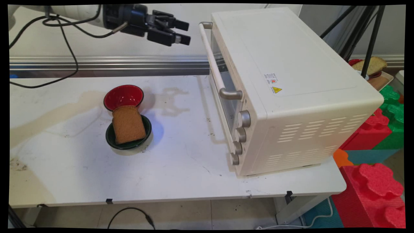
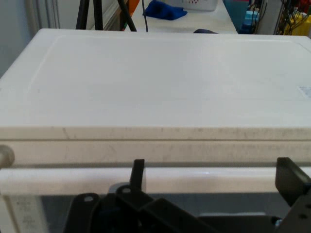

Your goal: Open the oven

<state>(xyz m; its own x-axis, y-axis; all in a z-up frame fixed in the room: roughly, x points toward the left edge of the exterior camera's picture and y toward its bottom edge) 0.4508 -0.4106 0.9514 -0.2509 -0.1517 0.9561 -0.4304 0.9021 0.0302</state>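
My black gripper [image 1: 184,31] hangs high over the table's back, open, holding nothing, pointing at the cream toaster oven [image 1: 291,84]. It sits just left of the oven's door handle [image 1: 213,61], apart from it. In the hand view the handle [image 2: 146,177] runs across just beyond my gripper [image 2: 214,177], with the oven's flat top [image 2: 160,82] above it. The oven door is closed. Below on the table, a slice of brown bread [image 1: 128,124] lies on a dark green bowl [image 1: 111,137], leaning toward an empty red bowl [image 1: 124,96] behind it.
Four knobs [image 1: 245,118] line the oven's front right side. Red and green foam blocks [image 1: 378,181] stand off the table's right. A tripod [image 1: 368,38] and a plate with bread [image 1: 370,66] sit behind the oven. Black cables [image 1: 64,38] hang from the arm.
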